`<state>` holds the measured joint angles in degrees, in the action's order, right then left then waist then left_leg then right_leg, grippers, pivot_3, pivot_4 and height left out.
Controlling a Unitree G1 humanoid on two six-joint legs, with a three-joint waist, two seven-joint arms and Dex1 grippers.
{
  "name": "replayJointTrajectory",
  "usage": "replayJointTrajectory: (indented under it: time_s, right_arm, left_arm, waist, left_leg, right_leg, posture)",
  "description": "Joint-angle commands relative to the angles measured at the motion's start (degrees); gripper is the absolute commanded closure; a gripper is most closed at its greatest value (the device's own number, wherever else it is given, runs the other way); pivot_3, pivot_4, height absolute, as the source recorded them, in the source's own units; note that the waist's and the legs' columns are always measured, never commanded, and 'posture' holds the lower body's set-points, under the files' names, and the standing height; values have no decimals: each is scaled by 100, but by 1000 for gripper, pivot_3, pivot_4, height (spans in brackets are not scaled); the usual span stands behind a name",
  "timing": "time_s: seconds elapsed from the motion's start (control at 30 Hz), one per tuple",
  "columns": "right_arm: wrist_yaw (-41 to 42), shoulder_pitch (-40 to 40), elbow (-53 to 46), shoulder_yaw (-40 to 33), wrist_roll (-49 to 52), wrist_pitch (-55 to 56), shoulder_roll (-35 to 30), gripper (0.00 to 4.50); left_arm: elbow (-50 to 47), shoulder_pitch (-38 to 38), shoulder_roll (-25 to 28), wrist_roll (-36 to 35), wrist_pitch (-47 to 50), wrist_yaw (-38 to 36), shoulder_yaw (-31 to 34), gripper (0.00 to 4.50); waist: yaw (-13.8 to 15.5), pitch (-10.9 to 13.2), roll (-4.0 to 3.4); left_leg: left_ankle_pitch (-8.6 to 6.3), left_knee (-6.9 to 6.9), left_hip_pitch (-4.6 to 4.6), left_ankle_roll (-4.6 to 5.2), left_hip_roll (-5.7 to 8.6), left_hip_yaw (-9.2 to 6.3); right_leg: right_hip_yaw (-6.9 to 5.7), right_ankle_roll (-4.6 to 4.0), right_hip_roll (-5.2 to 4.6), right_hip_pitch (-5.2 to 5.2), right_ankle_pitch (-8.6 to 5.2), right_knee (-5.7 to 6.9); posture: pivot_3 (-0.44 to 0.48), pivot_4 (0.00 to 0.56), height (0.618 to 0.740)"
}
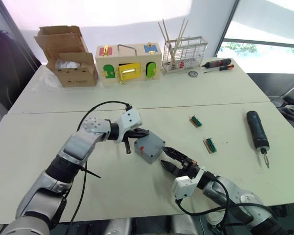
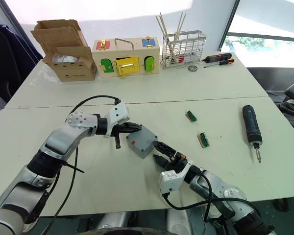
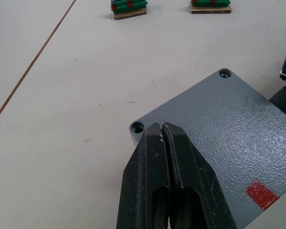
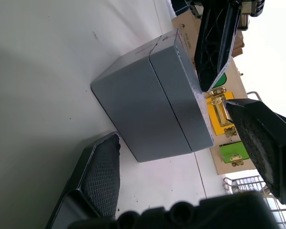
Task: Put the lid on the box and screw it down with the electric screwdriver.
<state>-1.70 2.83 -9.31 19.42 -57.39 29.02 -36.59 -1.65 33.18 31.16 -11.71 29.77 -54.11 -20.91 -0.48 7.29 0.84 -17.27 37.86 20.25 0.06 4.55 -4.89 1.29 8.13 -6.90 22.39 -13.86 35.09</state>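
The lid (image 3: 219,124) is pressed onto the box (image 4: 148,119) by the clenched left gripper (image 3: 163,131), while the right gripper (image 1: 172,159), spread wide, is placed beside it for steadying

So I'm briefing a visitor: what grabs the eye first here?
The grey box mid-table, lid already on, with the left end effector shut and pressing on top and the right end effector open beside it. The electric screwdriver lies untouched, far right.
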Motion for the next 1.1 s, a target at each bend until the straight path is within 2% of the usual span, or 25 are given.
replayJointTrajectory:
  time_s: [0.03, 0.07, 0.17, 0.23, 0.3, 0.33, 0.43, 0.53, 0.6, 0.67, 0.8, 0.9, 1.1]
  right_arm:
    - [-16, 75, -67, -215, 329, -19, -43, 1071]
    - [-3, 100, -93, -267, 444, -6, -49, 1265]
    - [110, 210, -238, -482, 912, -38, -22, 2257]
    - [333, 370, -494, -769, 1532, -139, 1, 3188]
    - [770, 718, -931, -1076, 3012, -530, 238, 4239]
    - [953, 827, -1084, -1163, 3489, -708, 337, 4451]
    - [1619, 1010, -1539, -1228, 4529, -1497, 541, 4451]
    - [2243, 1035, -2215, -1155, 6037, -3088, 821, 4451]
    - [2466, 903, -2540, -1144, 6880, -4201, 948, 4451]
    - [2605, 761, -2742, -1194, 7444, -4997, 992, 4451]
    - [2798, 573, -3023, -1198, 8029, -6096, 835, 4451]
    - [2904, 418, -2971, -1132, 8105, -6468, 717, 4451]
    - [2950, 245, -2772, -1011, 8039, -6702, 745, 4451]
  left_arm:
    - [292, -281, 39, 297, 233, 35, -235, 4500]
    - [270, -282, 37, 282, 229, 36, -217, 4500]
    - [219, -297, 9, 251, 141, 45, -150, 4500]
    - [124, -325, -48, 98, 72, 27, 17, 4500]
    - [-314, -378, -204, -631, 297, -53, 658, 4500]
    - [-465, -396, -255, -874, 394, -75, 880, 4500]
    - [-699, -392, -276, -1300, 764, 1, 1337, 4500]
    - [-775, -211, -220, -2065, 1551, 323, 2248, 4500]
    - [-524, -149, -173, -2277, 1806, 548, 2694, 4500]
    - [-326, -235, -16, -2012, 1678, 591, 2596, 4500]
    - [-83, -484, 184, -1504, 1153, 299, 1971, 4500]
    - [62, -596, 73, -1265, 850, 169, 1582, 4500]
    - [-105, -849, -187, -1196, 780, 197, 1293, 4500]
  waist:
    - [2, 0, 0]
    - [2, 1, -1]
    - [-1, 2, -1]
    - [10, 9, -7]
    - [16, 24, -15]
    - [0, 40, -15]
    - [-10, 111, -11]
    - [-19, 153, -19]
    - [-24, 168, -22]
    - [-18, 170, -26]
    - [13, 172, -28]
    - [72, 183, -14]
    - [113, 184, -15]
  left_leg:
    - [0, 0, 0, 0, 0, 0]
    - [0, 0, 0, 0, 0, 0]
    - [-1, 0, 2, 0, -1, 0]
    - [-1, 0, 3, 1, -2, -1]
    - [-2, 0, 11, 1, -3, -3]
    - [-3, 0, 16, 2, -6, -4]
    - [-5, 0, 27, 2, -15, -5]
    - [-5, 0, 34, 1, -18, -5]
    - [-5, 0, 44, 2, -20, -7]
    - [-5, 0, 59, 1, -21, -8]
    - [-3, 1, 80, -3, -17, -5]
    - [2, 14, 120, -12, -16, -6]
    - [4, 14, 119, -16, -19, -7]
  right_leg:
    - [0, 0, 0, 0, 0, 0]
    - [0, 0, 0, 0, 0, 0]
    - [0, 0, 0, 0, -1, -1]
    - [0, -1, 0, 1, -1, -2]
    - [-1, 0, 0, 6, -1, -4]
    - [-1, 1, 0, 12, -1, -5]
    - [-2, 0, 5, 25, 0, -2]
    - [-1, 4, 7, 35, 3, 0]
    - [-2, 14, 9, 49, 9, 6]
    - [-2, 13, 11, 68, 10, 10]
    - [-2, 13, 9, 84, 11, 7]
    - [-5, 5, 7, 115, 19, 7]
    - [-11, -2, 8, 116, 24, 7]
  posture:
    - [0, 150, 739]
    - [0, 150, 739]
    - [0, 150, 739]
    - [0, 150, 739]
    - [0, 150, 739]
    - [0, 150, 739]
    - [0, 150, 739]
    - [0, 150, 739]
    - [0, 150, 739]
    - [0, 150, 739]
    - [0, 150, 739]
    - [0, 150, 739]
    - [0, 150, 739]
